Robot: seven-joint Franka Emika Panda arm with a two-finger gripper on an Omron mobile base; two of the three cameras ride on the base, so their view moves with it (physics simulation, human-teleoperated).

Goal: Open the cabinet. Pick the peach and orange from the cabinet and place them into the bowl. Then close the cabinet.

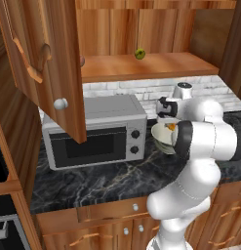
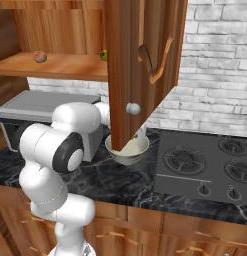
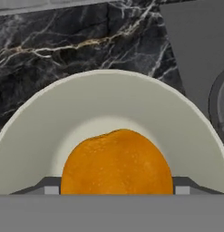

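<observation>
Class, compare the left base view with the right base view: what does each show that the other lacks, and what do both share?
Left base view more fully: the orange over the bowl, at the arm's claw end. Right base view more fully: the peach on the cabinet shelf and the stove. Both: the open cabinet, the bowl, the microwave, a green-yellow fruit on the shelf.

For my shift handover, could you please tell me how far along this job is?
Done: the cabinet stands open. In hand: the orange sits between the gripper's jaws above the bowl; whether it is released is unclear. Left: the peach still lies on the shelf, and the doors need closing.
</observation>
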